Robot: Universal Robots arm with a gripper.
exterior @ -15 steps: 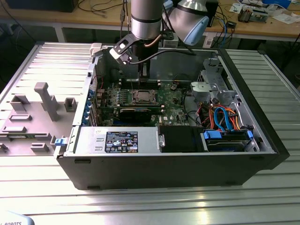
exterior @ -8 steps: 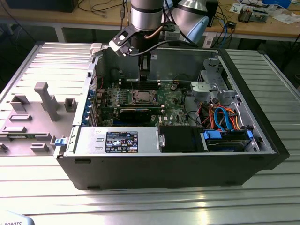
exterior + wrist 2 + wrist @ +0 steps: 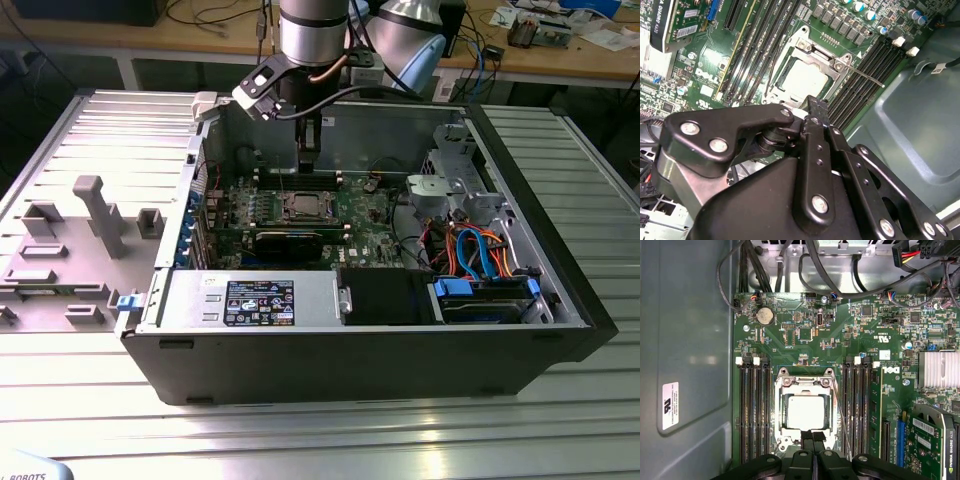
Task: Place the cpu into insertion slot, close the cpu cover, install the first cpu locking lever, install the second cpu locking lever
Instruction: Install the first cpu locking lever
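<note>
1. The gripper (image 3: 814, 436) hangs inside the open computer case (image 3: 350, 360). Its two black fingertips are pressed together with only a thin seam between them, and they hold nothing.
2. In the first wrist view the fingertips sit over one edge of the insertion slot (image 3: 785, 412). In the exterior view the gripper (image 3: 309, 160) is above the green circuit board (image 3: 805, 335), close to the socket.
3. The cpu (image 3: 805, 411) lies flat in the insertion slot – its dull silver top shows through the square window.
4. The cpu cover (image 3: 805, 382) lies down over the chip, framing it on all sides.
5. A thin metal lever (image 3: 867, 79) juts from one corner of the frame, out across the neighbouring memory slots (image 3: 754, 410) – whether it is latched I cannot tell.
6. Memory slots flank the socket on both sides.
</note>
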